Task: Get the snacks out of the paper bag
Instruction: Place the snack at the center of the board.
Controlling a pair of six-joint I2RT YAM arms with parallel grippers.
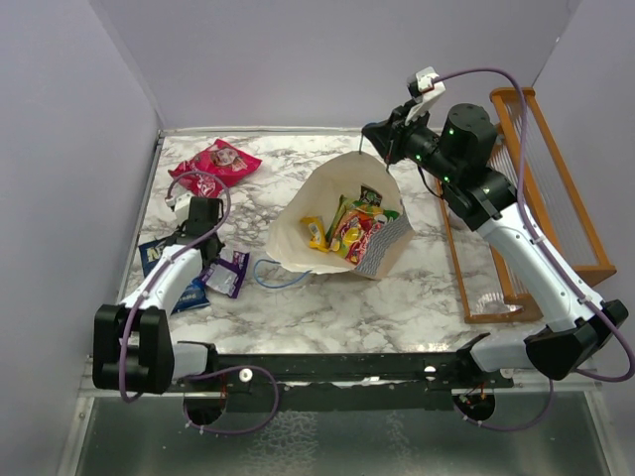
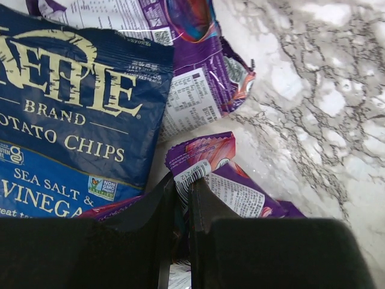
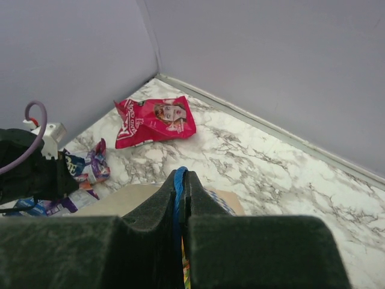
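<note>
The paper bag (image 1: 298,226) sits open mid-bench, with yellow, green and red snack packets (image 1: 349,230) inside. On the marble bench (image 1: 417,288), a pink-red bag (image 1: 223,162) lies near the far-left corner and a Kettle chips bag (image 2: 66,108) by the left edge. The right gripper (image 3: 181,180) pinches the blue cord handle (image 3: 178,198); the left gripper (image 2: 183,195), held low, clenches a purple packet (image 2: 210,174)
</note>
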